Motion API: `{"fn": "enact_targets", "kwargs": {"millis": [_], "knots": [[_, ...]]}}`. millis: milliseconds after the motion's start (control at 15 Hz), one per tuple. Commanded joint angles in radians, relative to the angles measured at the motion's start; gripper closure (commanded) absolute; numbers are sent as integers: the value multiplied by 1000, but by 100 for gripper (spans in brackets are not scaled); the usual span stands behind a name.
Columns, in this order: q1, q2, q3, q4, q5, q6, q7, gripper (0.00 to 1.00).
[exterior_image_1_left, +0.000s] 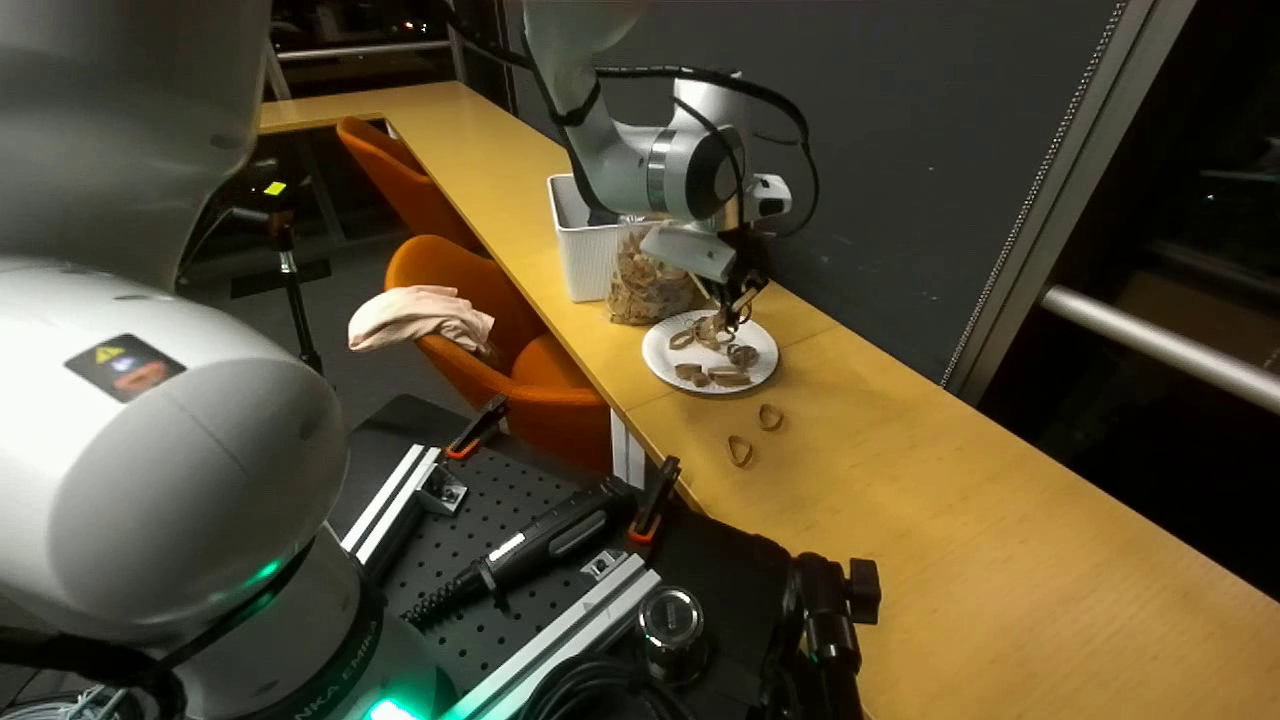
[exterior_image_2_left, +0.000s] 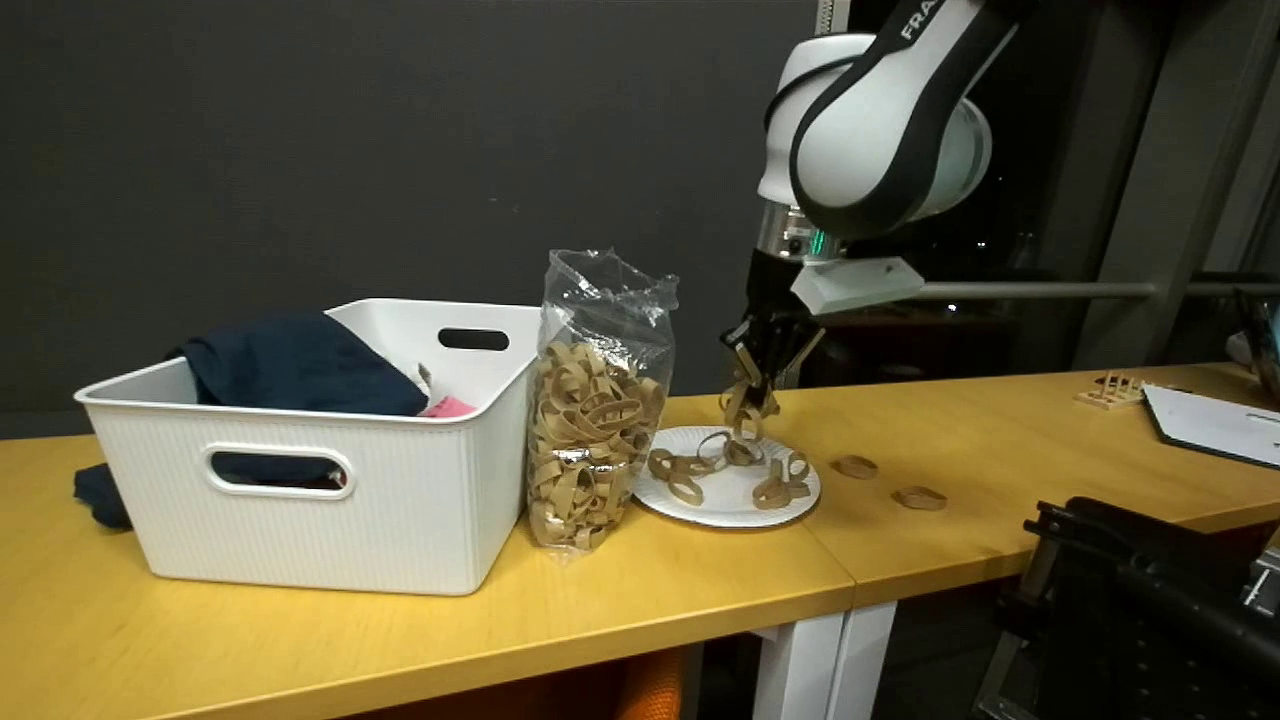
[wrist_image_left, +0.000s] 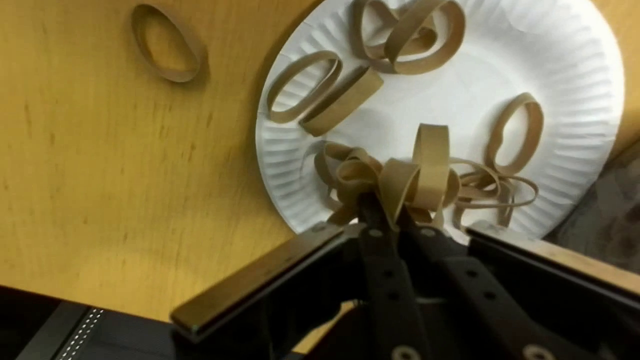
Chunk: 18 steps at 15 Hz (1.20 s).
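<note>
Yep, tool (wrist_image_left: 388, 214) clamped onto rubber bands (wrist_image_left: 431, 170), low over a paper plate (wrist_image_left: 465, 95), two loose bands (exterior_image_2_left: 919, 497) on the desk (exterior_image_2_left: 700, 575)

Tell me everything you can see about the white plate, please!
The white plate is round, with a ridged rim, and looks like paper. It lies flat on the yellowish table, beside the clear bag; I can't tell if they touch. Loose tan bands rest on it. Above it, the robot's hand is shut on a clump of bands.
</note>
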Motion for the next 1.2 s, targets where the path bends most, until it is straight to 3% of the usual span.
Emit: {"fn": "enact_targets", "kwargs": {"millis": [0, 200, 600, 1133], "knots": [[88, -120, -81, -34, -83, -114, 117, 99], [108, -197, -79, -32, -159, -185, 179, 99], [118, -294, -26, -3, -275, -198, 214, 99], [102, -295, 88, 81, -273, -165, 169, 99]]}}
